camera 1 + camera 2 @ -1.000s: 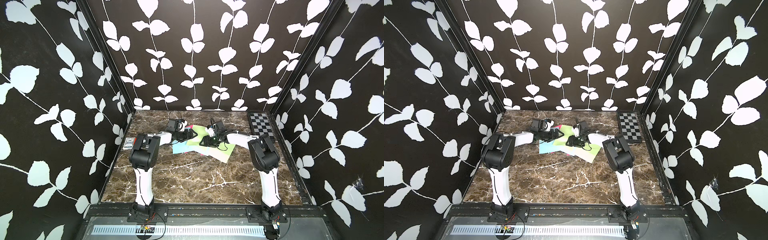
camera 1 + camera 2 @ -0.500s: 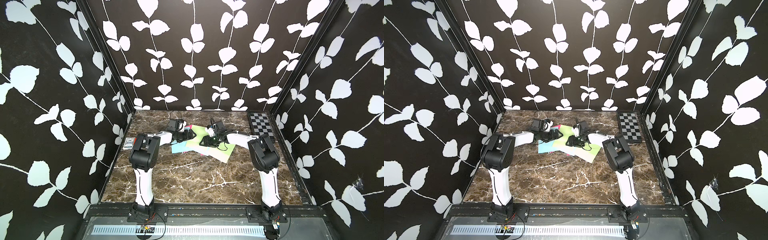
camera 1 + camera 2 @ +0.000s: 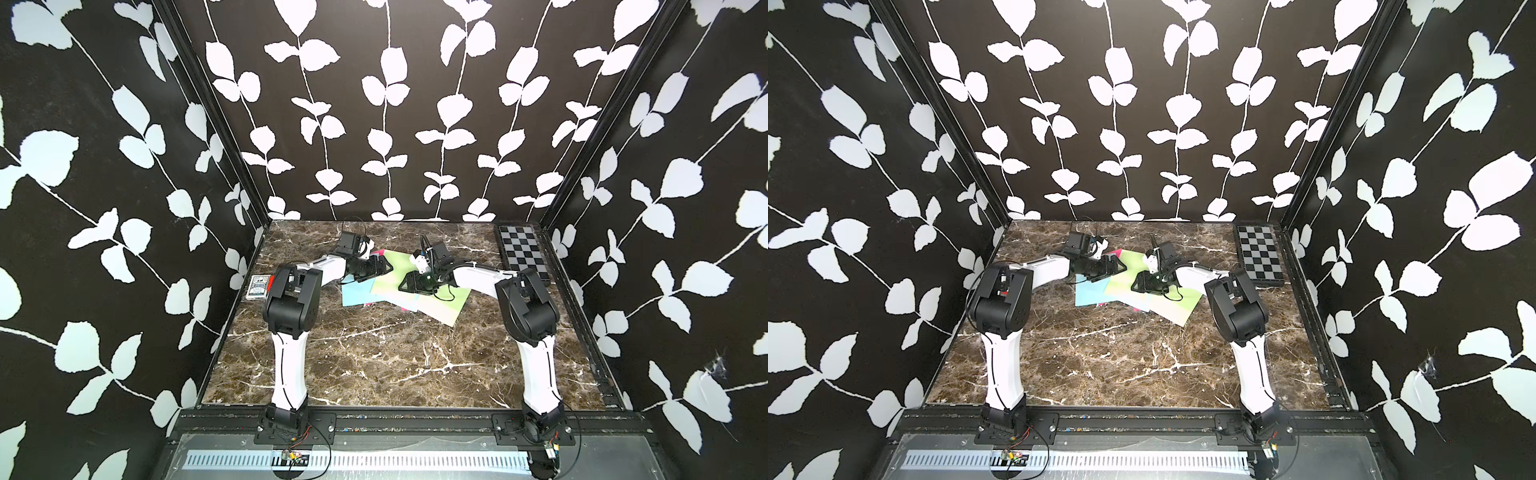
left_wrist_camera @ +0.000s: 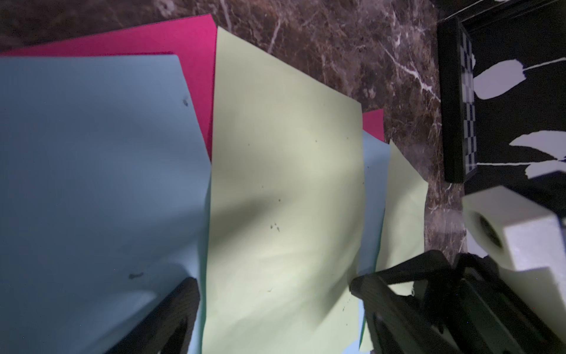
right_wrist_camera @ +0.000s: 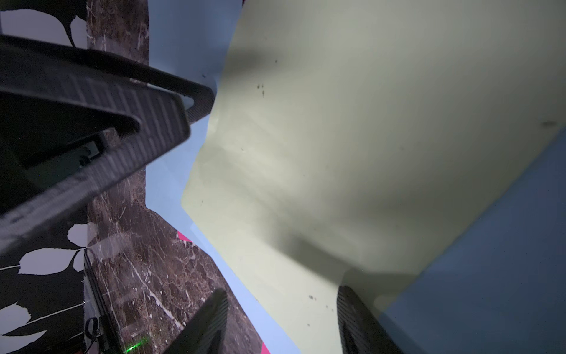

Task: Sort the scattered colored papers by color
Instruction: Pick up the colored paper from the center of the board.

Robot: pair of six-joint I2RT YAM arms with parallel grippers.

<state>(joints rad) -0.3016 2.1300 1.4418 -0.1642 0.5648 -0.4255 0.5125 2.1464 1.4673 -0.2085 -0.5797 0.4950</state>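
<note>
The colored papers lie overlapped at the back middle of the marble table. A light green sheet (image 3: 395, 276) (image 4: 284, 153) is on top. Beside it are a light blue sheet (image 3: 355, 294) (image 4: 92, 168), a second green sheet (image 3: 446, 305), and magenta (image 3: 379, 252) (image 4: 171, 36) peeking out beneath. My left gripper (image 3: 384, 268) (image 4: 275, 306) is open and low over the pile, its fingers either side of the top green sheet, which bulges a little. My right gripper (image 3: 409, 284) (image 5: 283, 315) faces it, open, with that sheet's other edge (image 5: 367, 122) under its jaws.
A black-and-grey checkerboard (image 3: 521, 253) lies along the back right wall. A small card box (image 3: 258, 286) sits by the left wall, partly hidden behind my left arm. Patterned walls close in the table on three sides. Bare marble (image 3: 374, 365) spreads toward the front.
My left gripper has edged slightly to the right over the pile and the papers under it have shifted a little. The right arm has stayed where it was.
</note>
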